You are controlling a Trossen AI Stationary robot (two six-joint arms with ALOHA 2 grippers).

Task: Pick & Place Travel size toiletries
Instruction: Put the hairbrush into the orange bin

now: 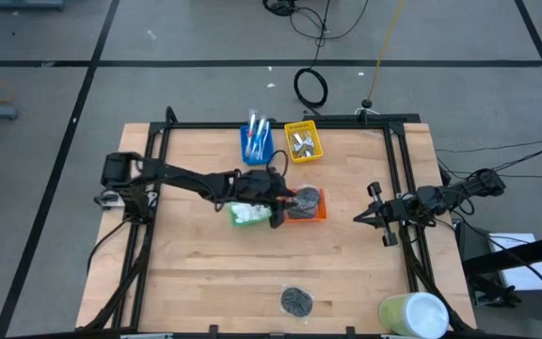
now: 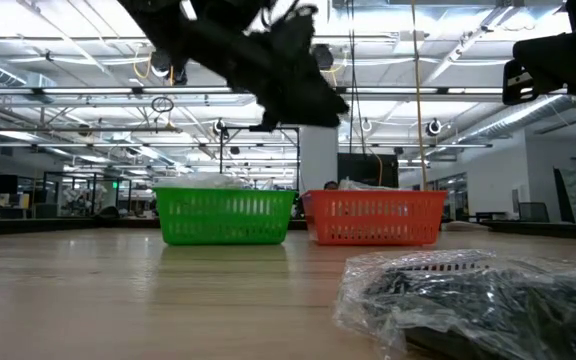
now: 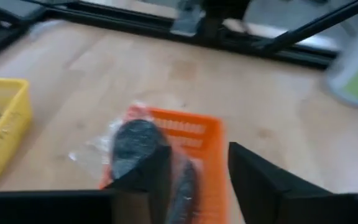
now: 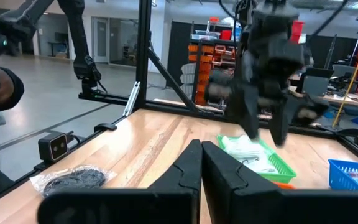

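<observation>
Black round discs in clear wrap [image 1: 301, 200] lie in the orange bin [image 1: 320, 209] at the tabletop [image 1: 205, 273] centre, with the left tool [image 1: 283, 201] above, fingers apart and empty. One more wrapped disc pack [image 1: 296, 301] lies at 6 o'clock, and the right tool [image 1: 363, 217] waits shut at 3 o'clock.

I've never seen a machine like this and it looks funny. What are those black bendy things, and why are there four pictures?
They are two robot arms at a wooden table. Each ends in a two-finger pincer called a gripper. One picture looks down from above, one looks across the tabletop, and two come from small cameras on the arms' wrists.

The left gripper hangs over the orange plastic bin, fingers apart, with a black disc in clear wrap lying in the bin below. It holds nothing. The right gripper waits at the table's right edge, shut and empty.

Also there: a green bin of white packets, a blue bin of thin sticks, a yellow bin of silvery tubes, another wrapped black disc, and a big pale green cylinder.
</observation>
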